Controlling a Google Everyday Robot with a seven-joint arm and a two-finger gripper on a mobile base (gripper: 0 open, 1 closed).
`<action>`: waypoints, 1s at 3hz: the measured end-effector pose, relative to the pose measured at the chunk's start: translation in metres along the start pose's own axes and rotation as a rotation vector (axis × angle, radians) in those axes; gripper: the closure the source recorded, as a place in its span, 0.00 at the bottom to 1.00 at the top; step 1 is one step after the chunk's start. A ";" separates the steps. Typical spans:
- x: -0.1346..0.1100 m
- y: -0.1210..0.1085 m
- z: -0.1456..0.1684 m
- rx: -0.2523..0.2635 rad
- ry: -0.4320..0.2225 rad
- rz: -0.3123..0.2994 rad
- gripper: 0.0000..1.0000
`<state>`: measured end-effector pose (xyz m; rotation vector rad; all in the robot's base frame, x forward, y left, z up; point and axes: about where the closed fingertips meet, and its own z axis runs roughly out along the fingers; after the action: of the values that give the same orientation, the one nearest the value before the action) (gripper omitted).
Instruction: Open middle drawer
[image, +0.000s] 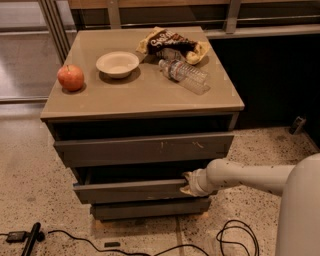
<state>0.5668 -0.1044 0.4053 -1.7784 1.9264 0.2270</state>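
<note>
The middle drawer (130, 191) lies between the scratched top front (145, 148) and the short bottom front (150, 208). The gripper (190, 183) is at the drawer's upper edge, right of centre; it is partly open and closing. Risks judged: slipping off the handle-less slanted front; an off-centre pull jamming the drawer; a jerk rolling the bottle (183, 76).

Apple (70, 77) left on desk (145, 97), bowl (117, 64) beside it, bottle (184, 76) right, bag (172, 44) behind, claw (189, 182) at middle drawer (130, 191) right end
</note>
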 end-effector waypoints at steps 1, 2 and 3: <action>-0.003 -0.003 -0.006 0.000 0.000 0.000 0.94; -0.004 -0.003 -0.008 0.000 0.000 0.000 1.00; 0.000 0.009 -0.014 0.006 0.004 0.009 1.00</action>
<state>0.5550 -0.1096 0.4155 -1.7683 1.9363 0.2209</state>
